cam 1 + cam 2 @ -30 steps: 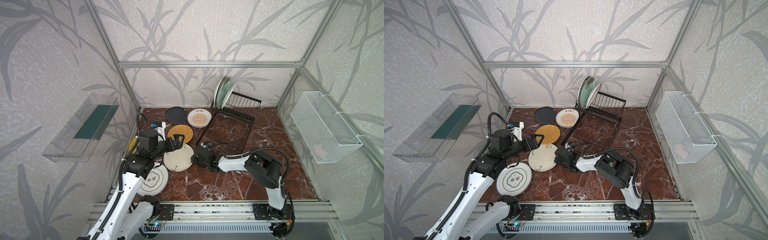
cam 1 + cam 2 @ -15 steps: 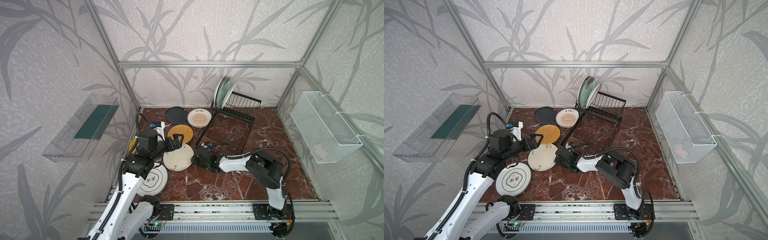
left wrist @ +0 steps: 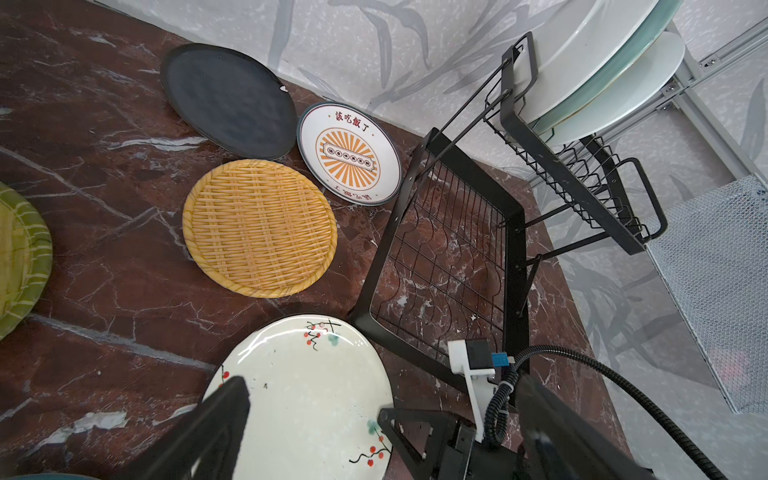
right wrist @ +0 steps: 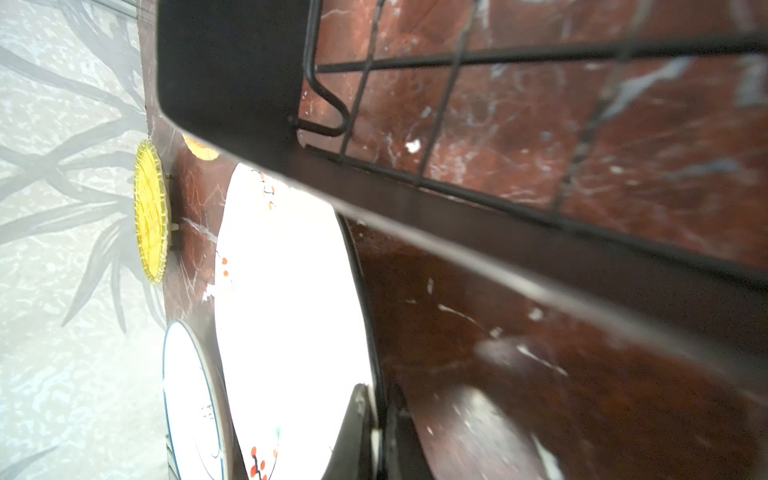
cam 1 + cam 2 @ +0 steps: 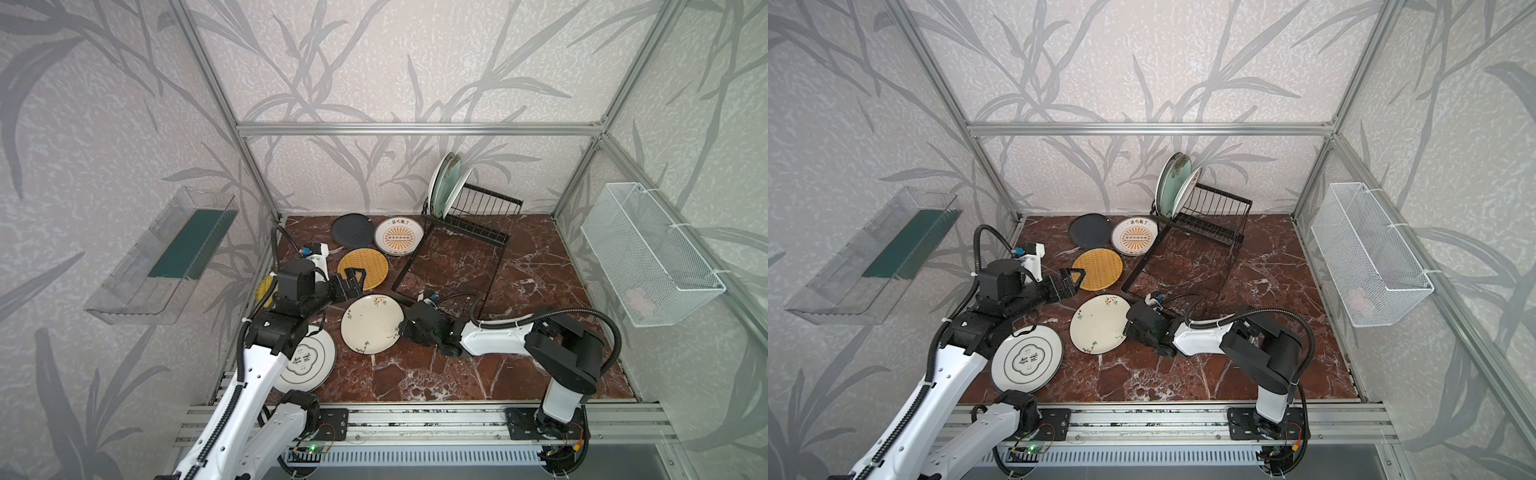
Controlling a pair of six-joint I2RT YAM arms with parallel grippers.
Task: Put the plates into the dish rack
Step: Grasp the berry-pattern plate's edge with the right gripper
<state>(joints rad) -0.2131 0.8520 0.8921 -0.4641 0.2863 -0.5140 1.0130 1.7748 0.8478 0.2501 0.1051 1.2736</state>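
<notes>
About three round dinner plates (image 5: pixel 446 187) stand upright at the far-left end of the black wire dish rack (image 5: pixel 482 205); six lie on the red-brown marble worktop (image 5: pixel 519 291). The right hand (image 5: pixel 401 328) is clamped on the right rim of the cream floral round plate (image 5: pixel 371 324); the left hand (image 5: pixel 353 280) is wide open and empty.

A glossy glaze is shown by the cream floral plate (image 5: pixel 370 324) at the right claw (image 5: pixel 401 328); beside that claw the dish rack (image 5: pixel 409 266) is seen in matt black metal wire, set on a polished, veined stone tabletop (image 5: pixel 415 374).
</notes>
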